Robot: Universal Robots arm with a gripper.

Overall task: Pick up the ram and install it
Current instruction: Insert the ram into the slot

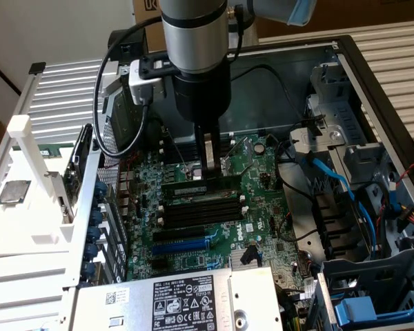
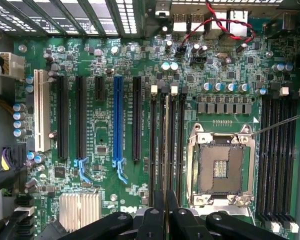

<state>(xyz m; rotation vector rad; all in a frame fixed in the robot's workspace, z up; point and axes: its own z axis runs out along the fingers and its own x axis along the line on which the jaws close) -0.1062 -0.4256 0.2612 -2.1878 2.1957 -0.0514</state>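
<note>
The end effector (image 1: 210, 171) is closed on the ram (image 1: 190, 188), gripping its upper edge near mid-length. In the wrist view the ram (image 2: 166, 150) shows edge-on between the fingers (image 2: 156, 220). It stands upright, parallel to the black slots (image 1: 199, 212) on the motherboard (image 1: 262, 227). Seating cannot be determined. Just beyond the slots lies the open socket (image 2: 221, 167).

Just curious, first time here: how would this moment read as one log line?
hand: closed on ram | ram: on edge, at memory slots | seated: cannot tell
</note>
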